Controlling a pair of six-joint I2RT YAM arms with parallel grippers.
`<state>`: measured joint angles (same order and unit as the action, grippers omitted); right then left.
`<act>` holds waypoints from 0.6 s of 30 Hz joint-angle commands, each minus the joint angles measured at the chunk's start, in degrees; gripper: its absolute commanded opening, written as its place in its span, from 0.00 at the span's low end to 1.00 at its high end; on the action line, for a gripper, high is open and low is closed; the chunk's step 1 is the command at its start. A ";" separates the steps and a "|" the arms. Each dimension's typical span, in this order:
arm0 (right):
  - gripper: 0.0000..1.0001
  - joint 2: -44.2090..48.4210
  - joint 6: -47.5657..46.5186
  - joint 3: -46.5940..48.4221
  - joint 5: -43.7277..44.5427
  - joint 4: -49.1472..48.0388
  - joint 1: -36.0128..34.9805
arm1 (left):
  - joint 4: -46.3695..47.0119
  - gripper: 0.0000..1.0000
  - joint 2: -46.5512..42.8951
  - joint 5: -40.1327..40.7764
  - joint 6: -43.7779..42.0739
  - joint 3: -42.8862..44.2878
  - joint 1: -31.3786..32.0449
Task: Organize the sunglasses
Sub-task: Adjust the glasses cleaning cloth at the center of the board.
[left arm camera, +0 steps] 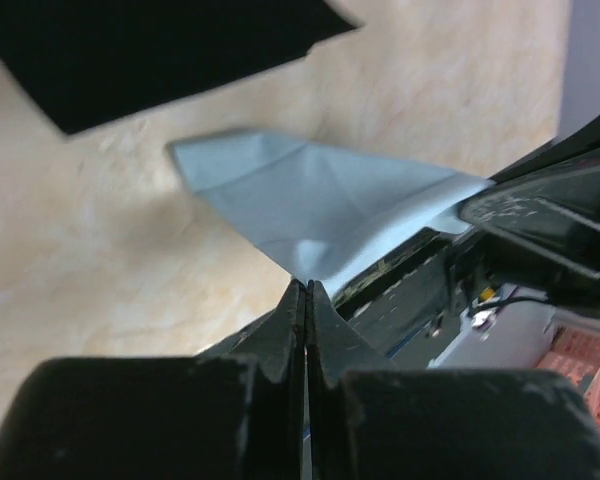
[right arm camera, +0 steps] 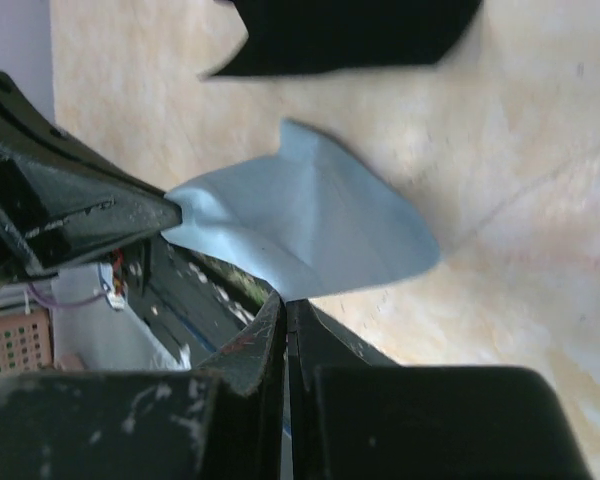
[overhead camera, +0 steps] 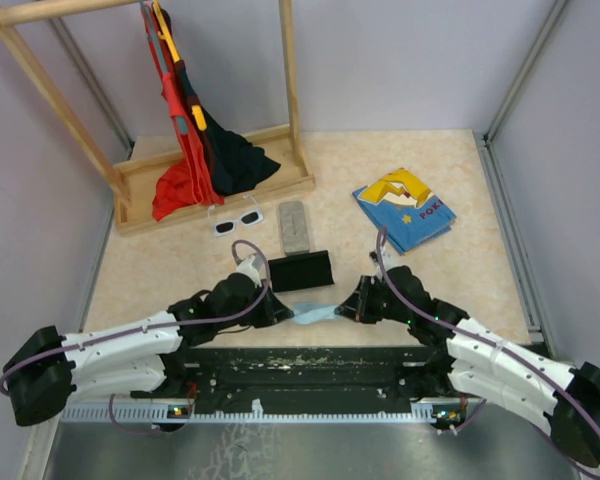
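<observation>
Light-blue cloth (overhead camera: 313, 313) is clamped by both the left gripper (left arm camera: 307, 292) and the right gripper (right arm camera: 285, 302) (folding, apparently). Next, it should be laid flat.

Probably a robotics lab cell, plain lilac walls (overhead camera: 400, 60), aluminium framing (overhead camera: 525, 66), beige tabletop (overhead camera: 165, 272), staged wooden rack (overhead camera: 291, 80)

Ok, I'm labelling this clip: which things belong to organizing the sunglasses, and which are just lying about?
Job: white sunglasses; grey case; black case; light-blue cloth, pinched by left gripper and right gripper.
Lying about: wooden rack; hanging clothes; blue printed fabric.
</observation>
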<state>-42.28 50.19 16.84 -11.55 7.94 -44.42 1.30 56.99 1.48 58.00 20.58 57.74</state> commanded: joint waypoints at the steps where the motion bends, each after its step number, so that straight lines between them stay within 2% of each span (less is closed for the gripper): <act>1: 0.00 -3.73 -3.11 9.13 7.06 -0.66 0.62 | -1.43 0.01 0.81 6.09 -4.73 7.98 -1.91; 7: 0.00 -10.22 -7.28 17.56 8.84 -0.88 3.14 | -1.13 0.01 4.97 4.33 -10.74 15.49 -6.64; 11: 0.00 -11.21 -9.78 20.30 9.12 -1.80 3.86 | -1.46 0.01 6.37 3.79 -12.85 18.12 -7.71; 14: 0.00 -10.21 -10.63 18.57 8.53 -3.23 3.82 | -1.28 0.01 5.24 2.81 -14.35 17.21 -7.66; 18: 0.00 -8.83 -8.46 11.79 5.90 -5.05 3.83 | 0.90 0.01 2.88 -0.87 -13.57 10.72 -7.70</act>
<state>-53.25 41.63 33.50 -3.79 6.92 -41.10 0.71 62.37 4.38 45.74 36.18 50.24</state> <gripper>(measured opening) 0.005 0.009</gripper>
